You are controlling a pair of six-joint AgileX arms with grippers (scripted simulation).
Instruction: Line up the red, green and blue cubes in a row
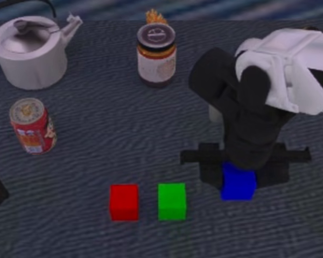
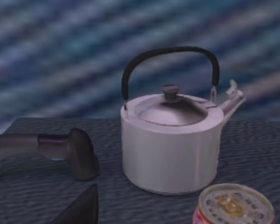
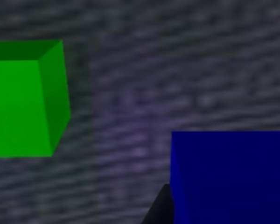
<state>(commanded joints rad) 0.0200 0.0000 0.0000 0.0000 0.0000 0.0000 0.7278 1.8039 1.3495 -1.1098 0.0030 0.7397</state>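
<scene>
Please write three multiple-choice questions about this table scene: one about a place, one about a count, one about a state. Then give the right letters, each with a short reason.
1. Which cube lies between the other two?
A. red
B. green
C. blue

2. How many cubes are on the table?
A. two
B. three
C. four

3. Where is the right claw?
A. over the blue cube
B. over the kettle
C. over the drink can

Answers:
1. B: in the top view the green cube sits between the red cube and the blue cube.
2. B: one red, one green and one blue are visible.
3. A: the right claw is down over the blue cube, far from the kettle and drink can. The left arm is parked at the table's left edge.
</scene>
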